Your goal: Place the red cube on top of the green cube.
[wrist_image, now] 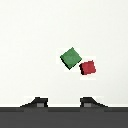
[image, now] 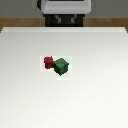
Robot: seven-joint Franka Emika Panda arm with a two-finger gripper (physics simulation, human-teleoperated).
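The red cube [image: 48,61] lies on the white table, right beside the green cube [image: 61,66], on the exterior view's left of it. The two stand close together, touching or nearly so. In the wrist view the green cube [wrist_image: 71,58] and the red cube [wrist_image: 88,67] both lie on the table, far below the camera. My gripper [wrist_image: 65,103] is open and empty, with its two fingertips [wrist_image: 37,102] spread wide, high above the cubes. The gripper shows at the top of the exterior view.
The white table [image: 30,100] fills most of the exterior view. The robot's arm and gripper show at the top of the view, with a wooden floor strip [image: 15,23] beside them.
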